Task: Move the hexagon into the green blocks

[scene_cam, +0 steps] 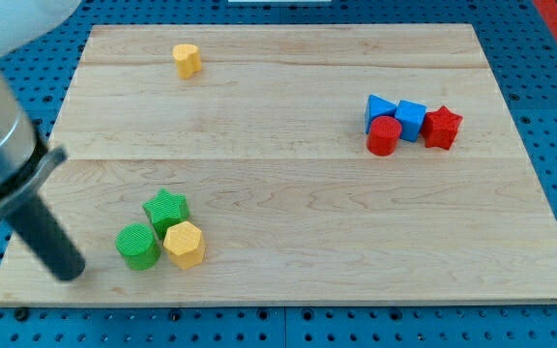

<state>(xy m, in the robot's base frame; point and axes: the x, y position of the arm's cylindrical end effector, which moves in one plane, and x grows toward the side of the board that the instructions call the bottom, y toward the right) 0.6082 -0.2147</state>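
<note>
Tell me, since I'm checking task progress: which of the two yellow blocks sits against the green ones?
The yellow hexagon near the view's bottom left, touching the green star and green cylinder. The other yellow block stands alone near the view's top. My tip is left of the cylinder.

Up near the view's top, left of the middle, a lone small yellow block point(188, 60) sits on the pale wooden worktop point(288, 222), well apart from everything else (its exact shape is hard to make out). Over on the view's right there is a tight cluster: a blue block point(379, 108) with a pointed, wedge-like look, a blue cube point(412, 119) just beside it, a red cylinder point(384, 136) touching them from below, and a red star point(442, 127) at the cluster's right end. Around the board runs a blue perforated surface point(549, 87).
</note>
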